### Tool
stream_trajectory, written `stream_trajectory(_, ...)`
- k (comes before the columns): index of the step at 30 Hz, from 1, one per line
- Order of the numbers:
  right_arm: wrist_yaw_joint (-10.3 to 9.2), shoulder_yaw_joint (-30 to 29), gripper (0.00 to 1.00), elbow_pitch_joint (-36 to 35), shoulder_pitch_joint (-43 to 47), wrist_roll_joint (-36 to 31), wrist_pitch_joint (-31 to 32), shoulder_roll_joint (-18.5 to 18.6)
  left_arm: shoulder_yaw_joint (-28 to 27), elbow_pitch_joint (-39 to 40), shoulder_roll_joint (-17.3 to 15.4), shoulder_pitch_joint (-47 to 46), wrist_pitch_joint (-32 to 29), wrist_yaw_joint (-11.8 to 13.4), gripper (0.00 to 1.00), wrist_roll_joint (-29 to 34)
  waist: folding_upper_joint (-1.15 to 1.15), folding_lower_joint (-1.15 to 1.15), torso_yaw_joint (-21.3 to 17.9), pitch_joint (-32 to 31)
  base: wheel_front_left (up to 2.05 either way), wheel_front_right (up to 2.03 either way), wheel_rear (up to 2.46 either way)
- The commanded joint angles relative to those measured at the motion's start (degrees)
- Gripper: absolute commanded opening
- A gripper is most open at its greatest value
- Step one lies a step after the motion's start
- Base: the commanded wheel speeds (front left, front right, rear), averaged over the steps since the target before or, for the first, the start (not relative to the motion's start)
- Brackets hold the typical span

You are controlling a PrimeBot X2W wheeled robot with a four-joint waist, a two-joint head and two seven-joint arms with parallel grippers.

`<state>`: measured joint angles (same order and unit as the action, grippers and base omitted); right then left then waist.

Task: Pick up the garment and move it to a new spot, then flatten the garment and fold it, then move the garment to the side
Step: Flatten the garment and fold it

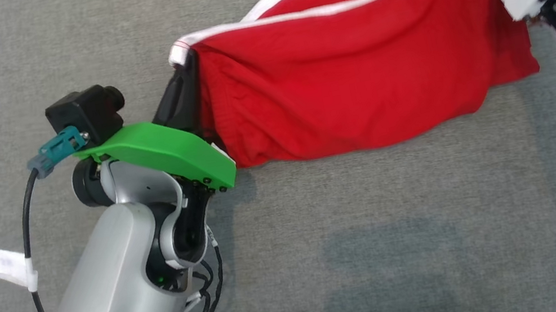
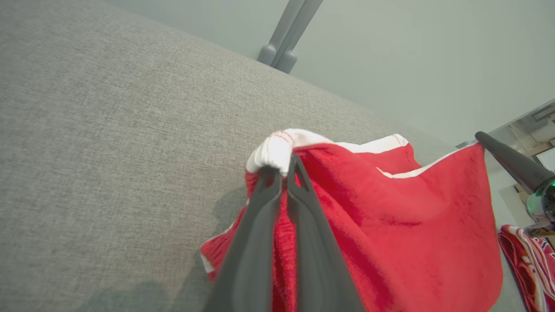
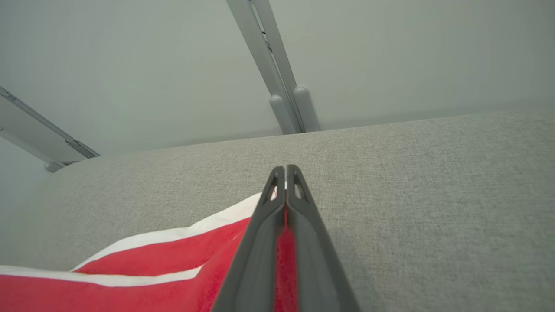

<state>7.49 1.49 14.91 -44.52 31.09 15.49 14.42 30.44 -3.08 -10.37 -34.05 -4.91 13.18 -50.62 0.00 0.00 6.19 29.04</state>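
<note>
The red cloth garment [image 1: 356, 79] with white trim hangs stretched over the grey fabric worktop [image 1: 35, 44]. The left fingers [image 2: 266, 195] are closed tight on one top corner, the right fingers [image 3: 269, 203] on the other (both pinching cloth).

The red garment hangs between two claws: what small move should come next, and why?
Probably lower both arms together, drawing the cloth out flat. The left gripper and right gripper are each shut on the white-trimmed top edge of the red garment, which sags between them with its lower edge on the grey surface.
</note>
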Motion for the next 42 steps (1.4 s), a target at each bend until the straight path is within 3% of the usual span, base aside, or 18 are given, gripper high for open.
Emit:
stream_trajectory(1,-0.01,-0.1,0.0,3.4,-3.0,-0.9,-1.1,1.1,-0.1,-2.4,0.6,-1.9,1.6,0.5,0.0,1.2,0.0,0.0,2.5,1.4,0.0,0.0,0.0)
stream_trajectory(12,-0.02,1.6,0.0,14.8,-10.3,-3.6,-3.6,2.9,0.9,-8.6,4.1,-3.9,4.0,-1.6,0.0,0.1,0.0,0.0,5.1,1.4,0.0,0.0,0.0)
stream_trajectory(22,-0.01,7.5,0.0,20.9,-12.3,-4.5,-6.8,3.9,1.8,-14.9,5.1,-6.6,5.0,-1.0,0.0,1.2,0.0,0.0,5.1,1.2,0.0,0.0,0.0)
stream_trajectory(23,-0.02,8.4,0.04,21.0,-12.3,-4.6,-7.5,4.1,1.9,-15.2,5.2,-6.6,5.1,-1.1,0.0,1.2,0.0,0.0,5.0,1.1,0.0,0.0,0.0)
stream_trajectory(25,-0.02,10.0,0.89,21.3,-12.2,-4.4,-8.8,4.3,2.2,-15.8,5.2,-6.4,5.2,-1.2,0.0,1.3,0.0,0.0,4.6,0.7,0.0,0.0,0.0)
stream_trajectory(26,-0.02,10.7,1.0,21.4,-12.2,-4.2,-9.3,4.4,2.4,-16.1,5.0,-6.3,5.1,-1.2,0.0,1.6,0.0,0.0,4.4,0.5,0.0,0.0,0.0)
stream_trajectory(27,-0.02,11.7,1.0,21.3,-12.2,-4.0,-10.5,4.7,2.5,-16.4,4.6,-6.1,5.7,-0.9,0.0,2.1,0.0,0.0,3.9,0.0,0.0,0.0,0.0)
stream_trajectory(28,-0.02,12.4,1.0,21.1,-12.1,-4.0,-10.9,4.9,2.7,-16.5,4.5,-5.8,6.0,-0.8,0.07,2.4,0.0,0.0,3.7,-0.3,0.0,0.0,0.0)
stream_trajectory(30,-0.02,13.6,1.0,19.9,-11.3,-3.5,-11.6,5.3,2.8,-16.2,4.1,-4.9,6.5,-0.4,0.48,2.9,0.0,0.0,3.1,-1.3,0.0,0.0,0.0)
stream_trajectory(31,-0.02,14.2,1.0,19.2,-10.7,-3.3,-11.3,5.5,2.7,-16.0,3.7,-4.3,6.7,-0.1,1.0,3.0,0.0,0.0,2.7,-1.8,0.0,0.0,0.0)
stream_trajectory(35,-0.02,16.3,1.0,15.1,-8.6,-1.3,-7.5,7.3,2.1,-13.2,1.3,-1.6,8.5,1.3,1.0,4.1,0.0,0.0,1.1,-3.8,0.0,0.0,0.0)
stream_trajectory(42,-0.02,16.7,1.0,9.4,-5.0,-1.9,3.8,10.9,4.4,-3.6,-5.6,2.9,13.3,4.0,1.0,11.9,0.0,0.0,0.8,-3.2,0.0,0.0,0.0)
